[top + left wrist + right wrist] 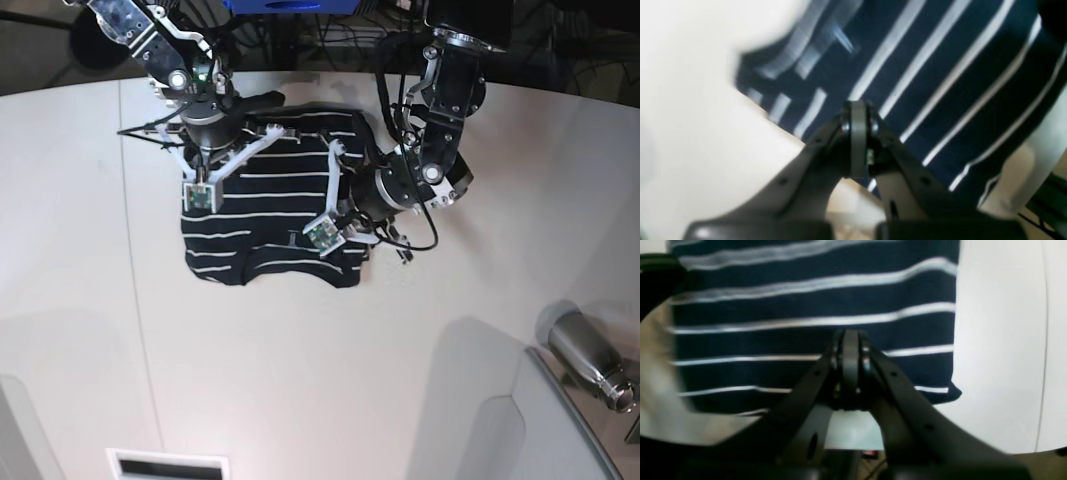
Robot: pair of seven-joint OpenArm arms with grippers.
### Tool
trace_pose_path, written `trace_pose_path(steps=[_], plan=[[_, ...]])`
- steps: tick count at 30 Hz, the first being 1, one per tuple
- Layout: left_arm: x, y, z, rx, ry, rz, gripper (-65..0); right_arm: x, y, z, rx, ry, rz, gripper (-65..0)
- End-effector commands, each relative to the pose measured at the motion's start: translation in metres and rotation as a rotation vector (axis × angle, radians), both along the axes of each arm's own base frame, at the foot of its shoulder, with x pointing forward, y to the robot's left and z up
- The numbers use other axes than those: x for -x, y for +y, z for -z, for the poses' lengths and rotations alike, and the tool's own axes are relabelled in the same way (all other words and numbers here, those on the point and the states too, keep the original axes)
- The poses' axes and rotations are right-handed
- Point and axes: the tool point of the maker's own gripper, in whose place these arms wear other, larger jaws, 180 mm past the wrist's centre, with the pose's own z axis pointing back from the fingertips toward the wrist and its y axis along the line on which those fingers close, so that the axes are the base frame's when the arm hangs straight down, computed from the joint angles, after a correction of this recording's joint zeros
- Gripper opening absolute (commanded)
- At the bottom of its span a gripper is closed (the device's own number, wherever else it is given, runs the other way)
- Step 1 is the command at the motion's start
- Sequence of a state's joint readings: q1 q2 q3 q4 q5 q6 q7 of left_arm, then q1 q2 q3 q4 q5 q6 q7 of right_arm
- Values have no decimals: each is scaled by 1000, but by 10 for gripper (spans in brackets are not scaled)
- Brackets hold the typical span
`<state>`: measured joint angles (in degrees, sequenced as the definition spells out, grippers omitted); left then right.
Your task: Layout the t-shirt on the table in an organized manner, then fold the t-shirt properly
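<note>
The t-shirt [265,205], dark navy with thin white stripes, lies as a compact folded block on the far middle of the white table [300,350]. My right arm [205,120] hangs over its far left part and my left arm [400,185] over its right edge. In the right wrist view my right gripper [850,336] is shut above the striped cloth [806,300], with no fabric visibly bunched between the tips. In the left wrist view my left gripper [858,108] is likewise shut over the blurred t-shirt [940,66], near its edge.
A metal bottle [590,355] lies at the right, beside a grey panel [560,430] in the near right corner. A thin dark seam [140,330] runs down the table's left side. A slot [167,465] sits at the near edge. Cables hang behind the table.
</note>
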<state>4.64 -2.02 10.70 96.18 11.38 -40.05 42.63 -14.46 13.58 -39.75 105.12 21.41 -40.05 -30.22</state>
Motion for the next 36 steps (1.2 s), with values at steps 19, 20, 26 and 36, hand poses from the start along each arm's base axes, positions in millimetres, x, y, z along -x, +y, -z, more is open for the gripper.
trace_pose_path(steps=[19, 20, 26, 36], plan=[[43, 157, -47, 104, -121, -327, -650, 22, -195, -25, 358, -40, 184, -647], [50, 171, -49, 111, -118, -344, -650, 32, -207, -25, 382, -26, 202, -647], [111, 208, -42, 74, -32, -355, -650, 101, -236, -14, 441, 123, 242, -647], [229, 195, 9, 112, 277, -440, -650, 219, -209, 30, 434, 435, 112, -645]])
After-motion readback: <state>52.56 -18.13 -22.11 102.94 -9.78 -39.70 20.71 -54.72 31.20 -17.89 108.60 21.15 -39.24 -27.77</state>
